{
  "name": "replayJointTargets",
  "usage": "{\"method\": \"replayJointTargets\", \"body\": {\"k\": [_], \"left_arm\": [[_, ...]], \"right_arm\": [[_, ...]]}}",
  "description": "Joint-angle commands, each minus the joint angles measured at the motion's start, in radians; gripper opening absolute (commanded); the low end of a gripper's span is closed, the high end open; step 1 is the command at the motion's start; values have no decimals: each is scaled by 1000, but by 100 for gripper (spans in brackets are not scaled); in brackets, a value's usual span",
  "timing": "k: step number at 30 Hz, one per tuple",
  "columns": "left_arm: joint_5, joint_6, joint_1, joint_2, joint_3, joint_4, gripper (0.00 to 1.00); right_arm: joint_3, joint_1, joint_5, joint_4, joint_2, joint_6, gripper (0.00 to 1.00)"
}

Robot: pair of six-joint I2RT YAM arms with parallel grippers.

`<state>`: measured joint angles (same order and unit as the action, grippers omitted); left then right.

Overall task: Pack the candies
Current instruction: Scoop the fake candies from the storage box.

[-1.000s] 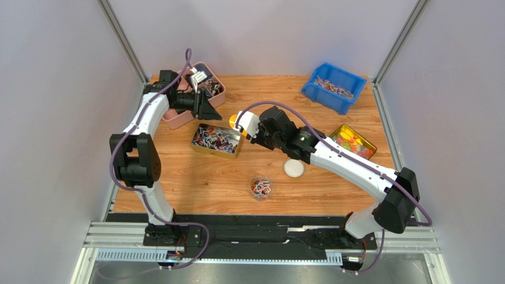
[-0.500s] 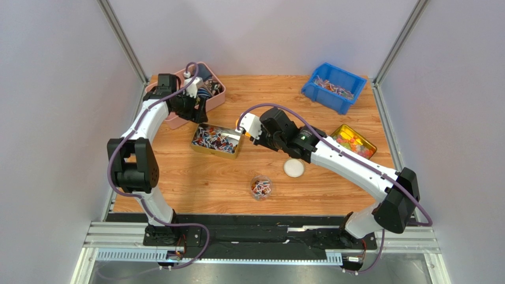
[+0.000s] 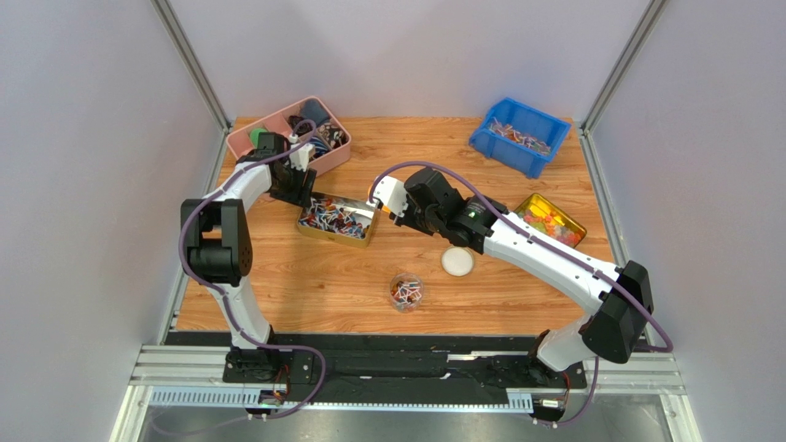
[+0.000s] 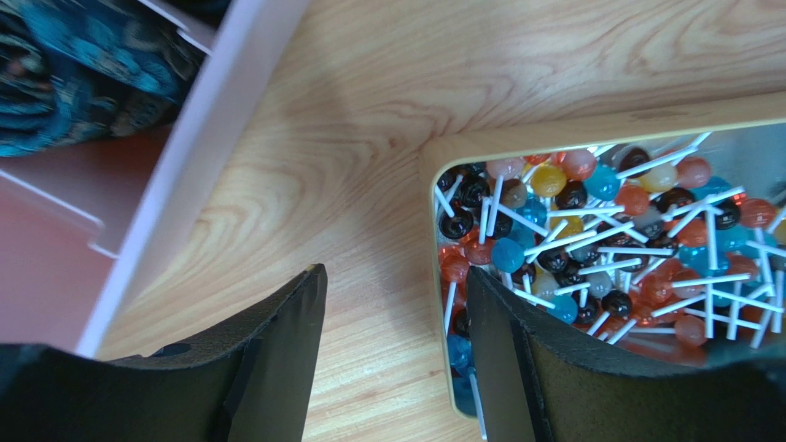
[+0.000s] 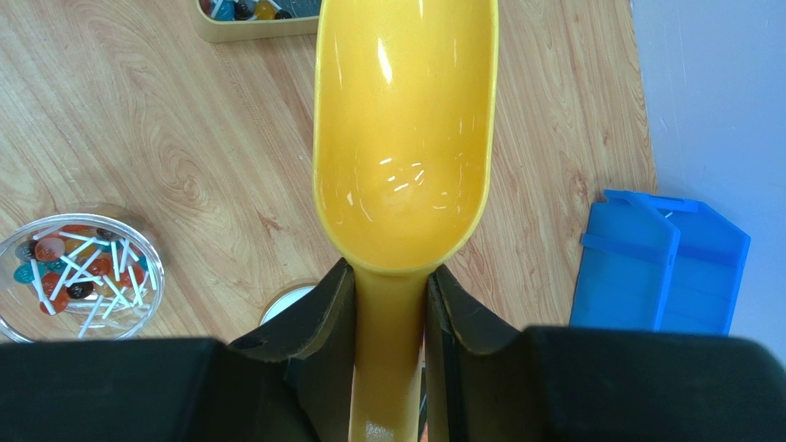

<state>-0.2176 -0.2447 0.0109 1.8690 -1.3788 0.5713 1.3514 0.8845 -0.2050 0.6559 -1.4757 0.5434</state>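
The left claw [image 4: 395, 276] stands wide with nothing between its fingers; bare table [image 4: 369, 138] shows in the gap. Just to its right, partly under the right finger [image 4: 553, 368], lies the corner of a gold tin [image 4: 517, 143]; it is heaped with the candies [image 4: 590, 239], small round sweets in red, blue, black and yellow on white sticks. To the claw's left runs the wall of a pink box [image 4: 208, 138] holding dark blue patterned things; the claw is between box and tin.

The right claw [image 5: 389, 304] is clamped on the handle of a yellow scoop [image 5: 401, 138]; the bowl reaches straight ahead of the fingers, hollow side up, its tip close to the tin's edge. Left of this claw a clear round jar [image 5: 148, 258] stands on the table with a few more candies in it; a white lid [image 5: 281, 304] peeks out just beside the left finger; off to the right sits a blue bin [image 5: 664, 239].
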Motion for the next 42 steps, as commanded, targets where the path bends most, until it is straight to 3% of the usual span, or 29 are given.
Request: {"method": "replayJointTargets", "body": {"k": [1, 7, 17, 23, 27, 31, 40, 42], "left_arm": [[15, 21, -3, 12, 17, -36, 64], [43, 19, -3, 36, 32, -45, 53], [84, 16, 21, 79, 44, -50, 50], [106, 7, 58, 113, 26, -31, 36], [96, 10, 63, 128, 11, -8, 14], [77, 10, 63, 136, -5, 15, 0], [41, 4, 55, 153, -48, 87, 0], [-27, -4, 44, 170, -87, 148, 0]], "right_arm": [[48, -4, -14, 2, 2, 12, 0], [58, -4, -10, 7, -8, 12, 0], [130, -1, -1, 73, -60, 38, 0], [219, 10, -2, 146, -118, 93, 0], [290, 14, 1, 233, -182, 138, 0], [354, 24, -14, 281, -250, 170, 0], [410, 27, 25, 269, -216, 152, 0], [416, 22, 44, 268, -201, 139, 0]]}}
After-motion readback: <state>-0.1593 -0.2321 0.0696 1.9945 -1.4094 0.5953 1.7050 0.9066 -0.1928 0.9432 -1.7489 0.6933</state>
